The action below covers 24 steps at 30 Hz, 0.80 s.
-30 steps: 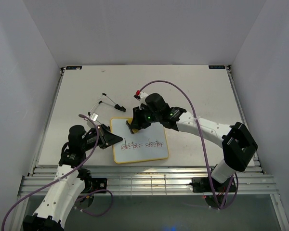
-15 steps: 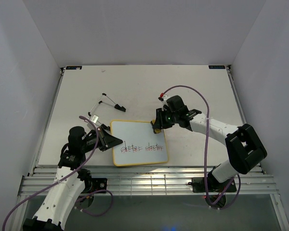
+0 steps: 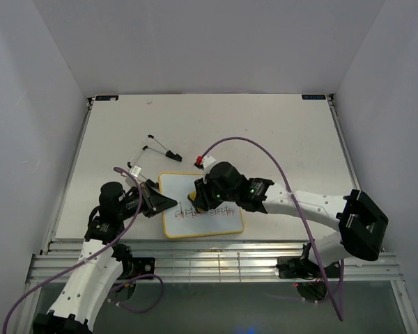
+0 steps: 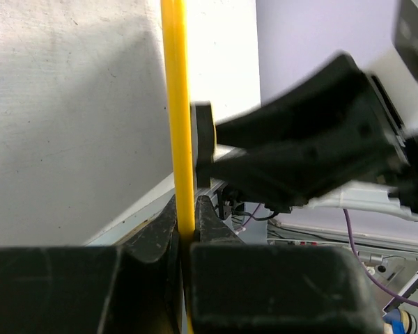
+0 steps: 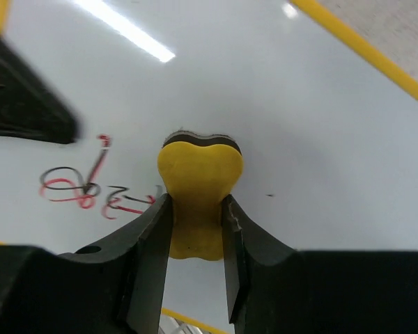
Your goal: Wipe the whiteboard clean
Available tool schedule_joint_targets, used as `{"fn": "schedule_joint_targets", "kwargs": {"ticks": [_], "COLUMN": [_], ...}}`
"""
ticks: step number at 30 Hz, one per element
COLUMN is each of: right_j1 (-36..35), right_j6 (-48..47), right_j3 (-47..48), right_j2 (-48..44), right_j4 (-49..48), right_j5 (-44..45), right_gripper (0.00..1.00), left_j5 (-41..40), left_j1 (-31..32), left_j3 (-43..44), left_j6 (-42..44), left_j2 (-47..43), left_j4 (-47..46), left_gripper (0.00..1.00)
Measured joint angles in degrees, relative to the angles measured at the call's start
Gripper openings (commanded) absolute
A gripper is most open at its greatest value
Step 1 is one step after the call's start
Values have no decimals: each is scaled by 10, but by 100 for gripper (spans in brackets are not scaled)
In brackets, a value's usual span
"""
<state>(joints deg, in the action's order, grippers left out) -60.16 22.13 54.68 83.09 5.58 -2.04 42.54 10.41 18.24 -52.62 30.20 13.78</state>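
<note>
Pinching whiteboard [image 3: 175, 189] edge in left pincer [image 4: 188, 209]; gripping eraser [image 5: 198, 167] in right pincer [image 5: 195, 205], pressed onto board directly beneath, beside writing [image 5: 90, 188].

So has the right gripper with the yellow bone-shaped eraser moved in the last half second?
Yes. The right gripper slid left and nearer, from the far right corner of the yellow-framed whiteboard onto its handwriting.

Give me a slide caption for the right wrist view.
Right claw presses a yellow eraser against the whiteboard, beside red scribbles.
</note>
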Motion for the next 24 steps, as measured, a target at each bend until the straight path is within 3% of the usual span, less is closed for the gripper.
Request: {"fn": "schedule_joint_targets", "kwargs": {"ticks": [6, 24], "right_j1": [-91, -177], "right_j6": [21, 12], "right_j3": [48, 96], "right_j2": [17, 54], "right_j4": [16, 64], "right_j5": [108, 250], "right_gripper": [8, 8], "left_j5": [-8, -16], "left_j1": [0, 0], "left_j3": [0, -11], "left_j6": [-9, -24], "left_j2": [4, 0], "left_j4": [-16, -13], "left_gripper": [0, 0]}}
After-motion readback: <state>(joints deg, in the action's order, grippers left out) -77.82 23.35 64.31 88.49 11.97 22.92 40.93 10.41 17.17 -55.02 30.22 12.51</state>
